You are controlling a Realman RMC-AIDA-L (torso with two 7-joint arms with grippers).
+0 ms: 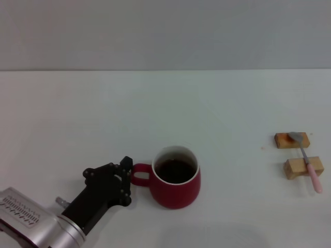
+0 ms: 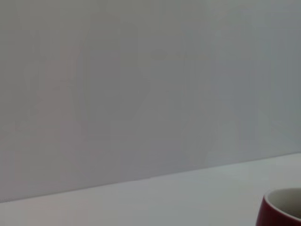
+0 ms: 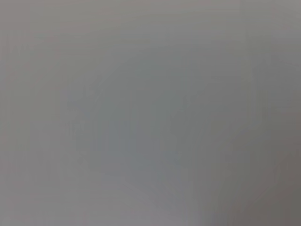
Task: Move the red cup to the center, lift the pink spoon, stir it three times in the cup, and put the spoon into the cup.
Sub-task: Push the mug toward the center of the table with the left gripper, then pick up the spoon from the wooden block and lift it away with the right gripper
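The red cup (image 1: 177, 182) stands near the table's front middle, dark liquid inside and its loop handle (image 1: 139, 174) pointing left. My left gripper (image 1: 128, 180) sits right at the handle's outer end, its fingers closed together; whether they touch the handle I cannot tell. A sliver of the cup's rim (image 2: 282, 207) shows in the left wrist view. The pink spoon (image 1: 307, 161) lies far right, bridging two tan wooden blocks, its silver bowl on the far block and its pink handle past the near one. The right gripper is out of view.
The two wooden blocks (image 1: 292, 140) (image 1: 303, 167) stand close to the table's right edge. The white tabletop (image 1: 103, 113) ends at a grey wall behind. The right wrist view shows only plain grey.
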